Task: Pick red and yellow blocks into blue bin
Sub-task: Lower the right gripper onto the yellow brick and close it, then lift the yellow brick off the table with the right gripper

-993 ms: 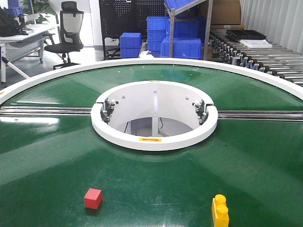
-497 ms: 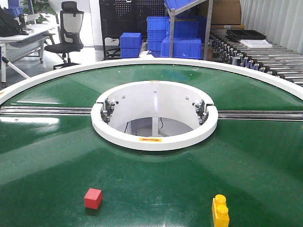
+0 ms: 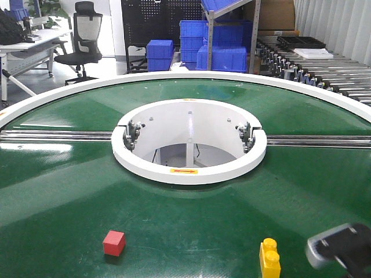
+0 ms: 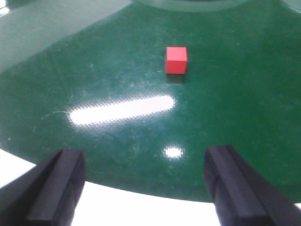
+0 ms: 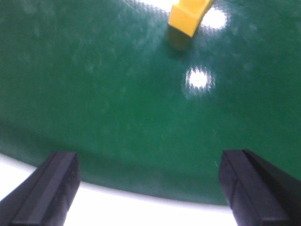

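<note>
In the exterior front-facing view, one red cube (image 3: 114, 242) and one yellow studded brick (image 3: 269, 258) are seen on the round green table (image 3: 191, 214). They lie well apart, on the near side of the white central ring (image 3: 188, 172), and nothing is set between them. A blurred grey and black part of the right arm (image 3: 342, 246) is seen just to the right of the brick. Behind the table, stacked blue crates (image 3: 223, 58), one black office chair (image 3: 81, 40) and a roller conveyor (image 3: 313, 69) are seen. The blue bin cannot be told apart among the crates.

In the left wrist view, the left gripper (image 4: 148, 188) is held spread wide, and nothing is gripped between its two black fingers (image 4: 56, 188). The red cube is found ahead, slightly right of the middle, with only bare green surface before it.

In the right wrist view, which is blurred, the right gripper (image 5: 150, 188) is likewise spread wide and empty. The yellow studded brick is seen ahead, cut off by the top edge.
</note>
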